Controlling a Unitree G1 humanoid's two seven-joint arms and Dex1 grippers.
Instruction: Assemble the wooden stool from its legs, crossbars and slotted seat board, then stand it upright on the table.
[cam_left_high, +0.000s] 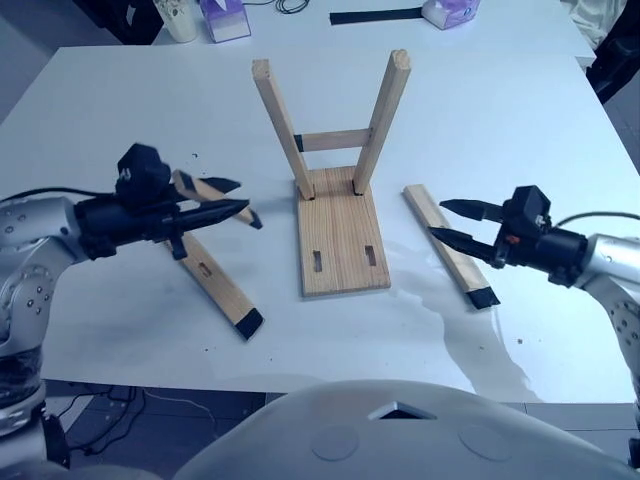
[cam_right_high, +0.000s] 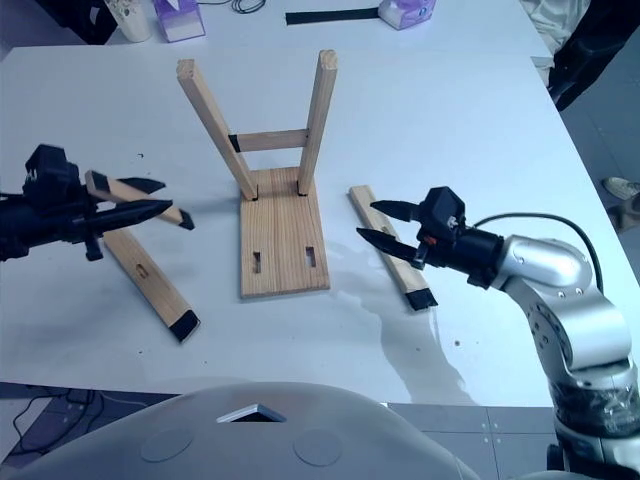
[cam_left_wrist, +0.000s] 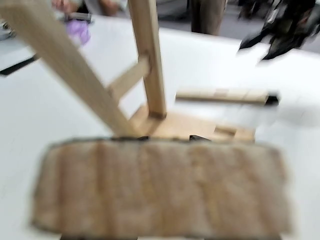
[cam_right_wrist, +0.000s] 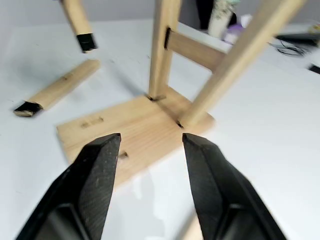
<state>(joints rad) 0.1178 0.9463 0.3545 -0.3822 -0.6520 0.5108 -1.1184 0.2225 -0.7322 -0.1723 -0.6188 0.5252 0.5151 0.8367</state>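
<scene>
The slotted seat board (cam_left_high: 340, 245) lies flat mid-table. Two legs (cam_left_high: 283, 125) stand in its far slots, joined by a crossbar (cam_left_high: 335, 140); its two near slots (cam_left_high: 343, 259) are empty. My left gripper (cam_left_high: 228, 198) is to the left of the board, shut on a black-tipped crossbar (cam_left_high: 188, 183) held above the table. That crossbar appears as a blurred wooden block (cam_left_wrist: 160, 187) in the left wrist view. A leg (cam_left_high: 215, 282) lies flat below it. My right gripper (cam_left_high: 455, 222) hovers open, holding nothing, well above a loose leg (cam_left_high: 440, 235) lying to the right of the board.
A cup (cam_left_high: 180, 18), two purple boxes (cam_left_high: 225, 18) and a black strip (cam_left_high: 375, 15) sit along the far edge. The table's front edge (cam_left_high: 250, 380) runs close below the loose legs. Bare tabletop stretches behind and beside the standing legs.
</scene>
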